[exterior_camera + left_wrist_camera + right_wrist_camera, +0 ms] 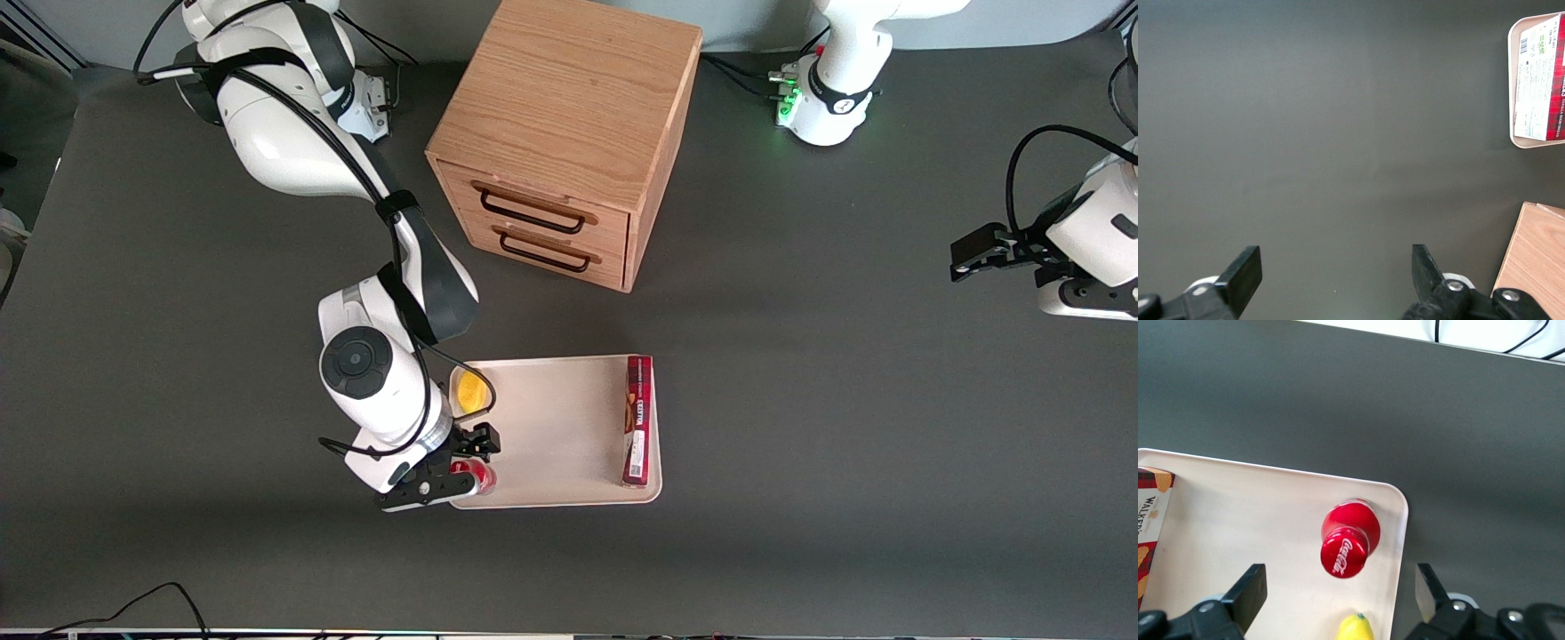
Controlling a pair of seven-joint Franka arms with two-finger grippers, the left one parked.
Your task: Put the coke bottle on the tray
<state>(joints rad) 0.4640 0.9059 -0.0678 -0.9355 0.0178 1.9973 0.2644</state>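
Note:
The coke bottle [1350, 537] stands upright on the cream tray [1238, 520], its red cap with the white script facing the wrist camera. It is in the tray corner nearest the front camera, toward the working arm's end. In the front view only part of the bottle [480, 478] shows under the gripper [460, 466]. My right gripper [1340, 588] hovers over the bottle, open, with both fingers apart from it and nothing held.
A yellow lemon [469, 391] lies on the tray [560, 427], farther from the front camera than the bottle. A long flat red box [637, 418] lies along the tray's edge toward the parked arm. The wooden drawer cabinet [569, 133] stands farther back.

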